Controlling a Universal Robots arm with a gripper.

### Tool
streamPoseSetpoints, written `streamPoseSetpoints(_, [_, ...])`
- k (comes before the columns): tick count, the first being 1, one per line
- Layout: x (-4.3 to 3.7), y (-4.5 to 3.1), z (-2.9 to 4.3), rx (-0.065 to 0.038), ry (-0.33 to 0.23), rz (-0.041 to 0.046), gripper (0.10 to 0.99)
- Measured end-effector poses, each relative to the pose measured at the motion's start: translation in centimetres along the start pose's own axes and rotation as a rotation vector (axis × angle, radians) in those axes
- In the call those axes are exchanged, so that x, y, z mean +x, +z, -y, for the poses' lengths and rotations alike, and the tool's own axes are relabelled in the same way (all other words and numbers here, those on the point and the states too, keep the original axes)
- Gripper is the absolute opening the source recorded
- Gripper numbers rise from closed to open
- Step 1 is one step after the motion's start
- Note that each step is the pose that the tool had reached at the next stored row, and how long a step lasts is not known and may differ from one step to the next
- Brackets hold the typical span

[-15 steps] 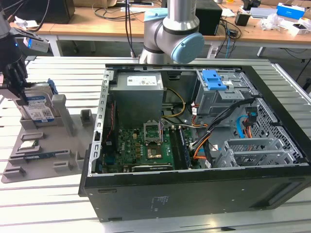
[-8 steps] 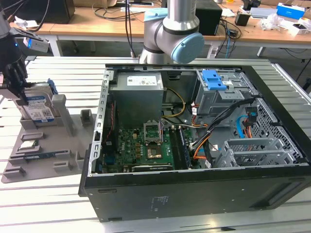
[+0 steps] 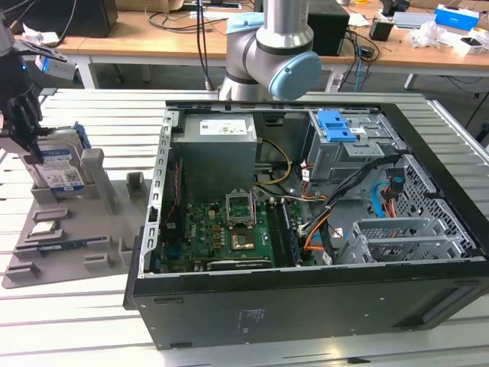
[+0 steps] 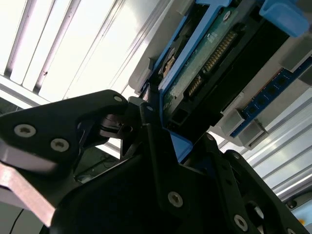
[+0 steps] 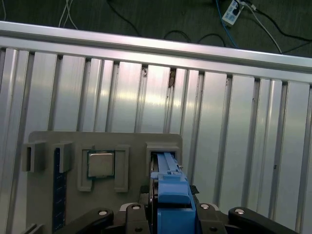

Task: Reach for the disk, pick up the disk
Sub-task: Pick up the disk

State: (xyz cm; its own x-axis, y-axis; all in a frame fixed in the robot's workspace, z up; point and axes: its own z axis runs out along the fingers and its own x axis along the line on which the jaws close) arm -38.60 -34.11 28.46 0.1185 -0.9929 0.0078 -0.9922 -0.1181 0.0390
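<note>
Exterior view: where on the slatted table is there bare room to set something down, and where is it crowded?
Bare slats lie in front of the grey tray, beside the computer case, and behind the tray toward the table's far edge. Crowded: the tray, with the hand at the disk; the case interior.

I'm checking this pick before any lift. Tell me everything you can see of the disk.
The disk is a flat silver metal hard drive with a blue-and-white label and blue plastic side rails. It stands upright on edge in a slot of the grey holder tray, at the exterior view's left, outside the computer case. The second wrist view shows its green circuit board and connector pins. The gripper sits at its upper edge, over a blue rail.
</note>
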Motion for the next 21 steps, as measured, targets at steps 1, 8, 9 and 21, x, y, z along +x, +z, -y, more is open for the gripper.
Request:
streamPoseSetpoints(1, [0.00,-0.10,0.00,0.000,0.000,0.0000,0.373])
streamPoseSetpoints(8, [0.01,-1.59,-0.05,0.000,0.000,0.0000,0.373])
streamPoseSetpoints(9, [0.01,-1.83,-0.06,0.000,0.000,0.0000,0.373])
streamPoseSetpoints(21, [0.02,-3.56,-0.09,0.000,0.000,0.0001,0.373])
